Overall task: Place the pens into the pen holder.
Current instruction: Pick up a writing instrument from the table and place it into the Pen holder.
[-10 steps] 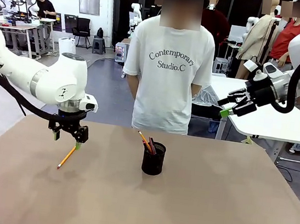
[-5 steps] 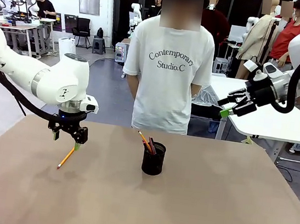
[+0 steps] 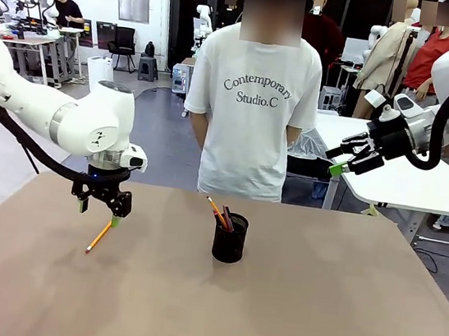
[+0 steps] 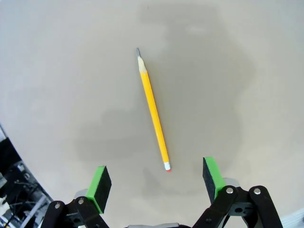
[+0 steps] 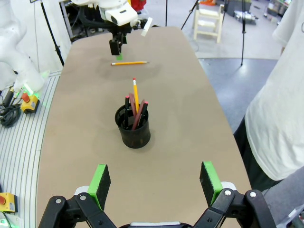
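One orange-yellow pen lies flat on the brown table, its dark tip pointing away from my left gripper. That left gripper hovers just above the pen's eraser end, open, with the pen apart from its green pads. The black mesh pen holder stands mid-table with several pens upright in it, orange-yellow and reddish-brown. High at the right, off the table, my right gripper is open and holds nothing. The loose pen and the left gripper lie beyond the holder in the right wrist view.
A person in a white T-shirt stands at the far edge of the table, hands behind the back. A white table stands below my right gripper. The brown tabletop is bare around the holder.
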Controlling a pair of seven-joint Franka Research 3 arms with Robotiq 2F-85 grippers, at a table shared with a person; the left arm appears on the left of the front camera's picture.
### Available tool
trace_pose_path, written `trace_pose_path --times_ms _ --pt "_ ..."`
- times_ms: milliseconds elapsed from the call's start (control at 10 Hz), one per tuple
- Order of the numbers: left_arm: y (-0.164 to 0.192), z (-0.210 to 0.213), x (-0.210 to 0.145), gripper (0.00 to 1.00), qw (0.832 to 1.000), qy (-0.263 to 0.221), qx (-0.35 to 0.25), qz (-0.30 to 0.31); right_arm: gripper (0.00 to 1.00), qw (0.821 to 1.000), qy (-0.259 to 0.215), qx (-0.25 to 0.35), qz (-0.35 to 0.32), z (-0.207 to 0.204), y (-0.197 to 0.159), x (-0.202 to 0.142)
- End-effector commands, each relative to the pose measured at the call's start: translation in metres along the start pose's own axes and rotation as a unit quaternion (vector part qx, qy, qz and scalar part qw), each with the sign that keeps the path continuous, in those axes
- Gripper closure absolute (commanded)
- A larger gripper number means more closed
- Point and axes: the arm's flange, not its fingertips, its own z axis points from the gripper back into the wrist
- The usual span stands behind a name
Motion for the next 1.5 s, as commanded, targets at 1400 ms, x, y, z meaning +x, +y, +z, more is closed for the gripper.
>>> trace_pose_path --times_ms 1400 --pt "0.03 -0.047 0.064 0.0 0.995 -0.021 -0.099 0.017 0.0 1.0 0.0 -0.001 0.002 0.001 0.0 0.002"
